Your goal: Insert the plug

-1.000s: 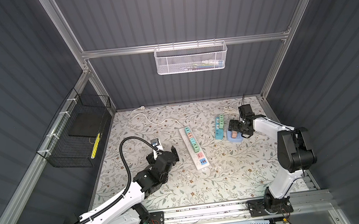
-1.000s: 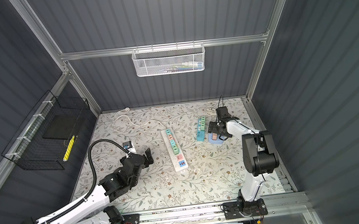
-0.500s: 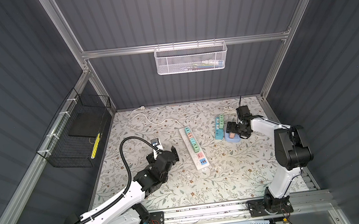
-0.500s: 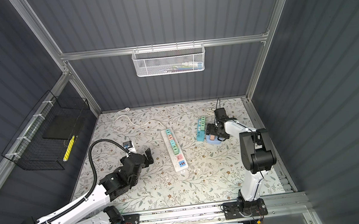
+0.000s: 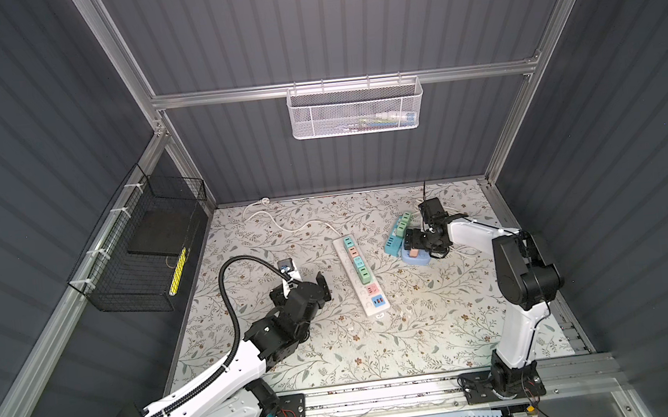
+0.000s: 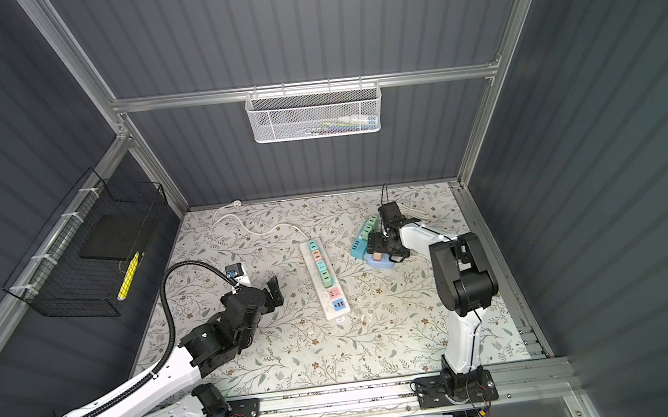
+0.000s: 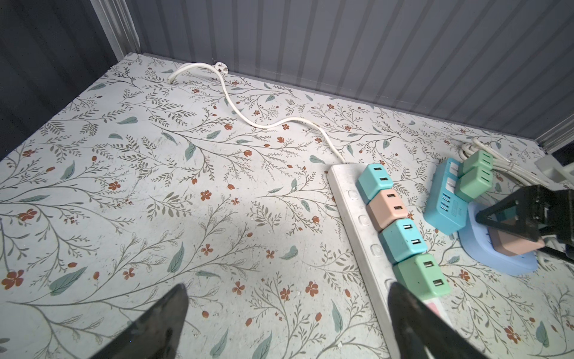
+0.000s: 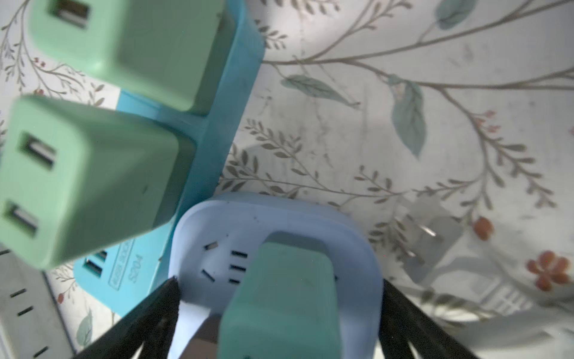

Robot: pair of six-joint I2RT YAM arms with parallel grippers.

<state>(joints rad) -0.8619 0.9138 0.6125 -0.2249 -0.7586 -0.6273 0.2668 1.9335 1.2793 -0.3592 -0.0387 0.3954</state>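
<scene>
The counter [image 5: 440, 333] is covered by a matt printed sheet with a floral pattern, lightly scuffed. The long power strip [image 7: 357, 214] is dull white plastic, and its cord [image 7: 248, 121] is smooth and white. The cube chargers [image 7: 402, 239] are smooth, satin pastel plastic. So are the blue socket block [image 7: 444, 208], the lilac socket base [image 8: 236, 223] and the teal plug [image 8: 289, 295]. The walls [image 5: 348, 28] are matt dark grey ribbed panels in a brushed metal frame [image 5: 229, 95]. One hanging basket [image 5: 356, 111] is fine white metal mesh, and the other basket [image 5: 122, 280] is black wire. The left fingers [image 7: 413, 326] are matt black plastic.
</scene>
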